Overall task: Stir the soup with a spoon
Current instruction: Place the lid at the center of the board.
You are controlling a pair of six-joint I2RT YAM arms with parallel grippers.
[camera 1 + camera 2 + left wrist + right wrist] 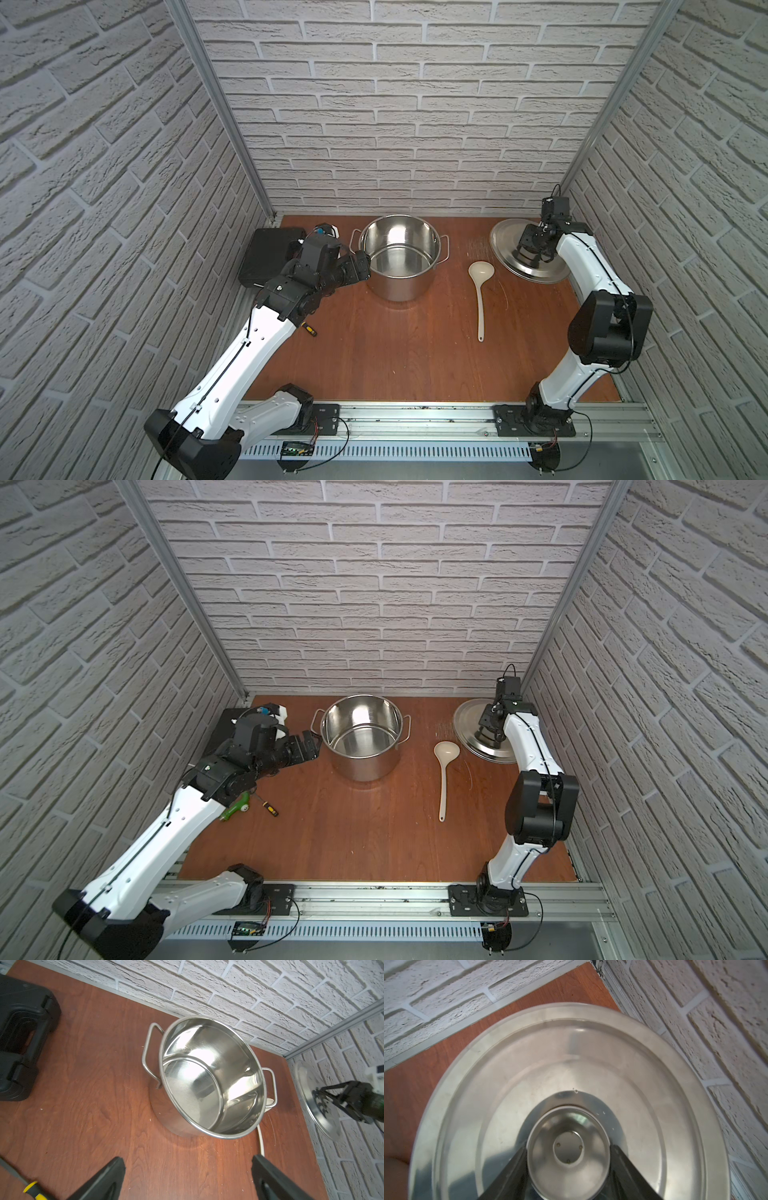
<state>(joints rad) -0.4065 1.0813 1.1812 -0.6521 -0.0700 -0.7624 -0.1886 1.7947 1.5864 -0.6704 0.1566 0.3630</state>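
A: Far left?
B: Case (266, 257) and screwdriver (270, 809), not needed. The left jaws are spread wide and empty, just beside the pot (399, 286) at its near-side handle. If they swing right, they could knock it.

A: Pot?
B: Open and shiny inside, no soup visible. It's probably light, so stirring could make it slide.

A: Spoon?
B: The spoon (481, 299) lies flat on the tabletop (395, 353) between pot and lid, bowl toward the back wall. Nothing touches it. The slim handle may skid or twist when pinched.

A: Right?
B: The right jaws are clenched on the lid (505, 237) knob. The lid is tilted; can't tell if its low edge touches the tabletop. A careless release could let it roll onto the spoon, and that arm can't fetch the spoon until it lets go.
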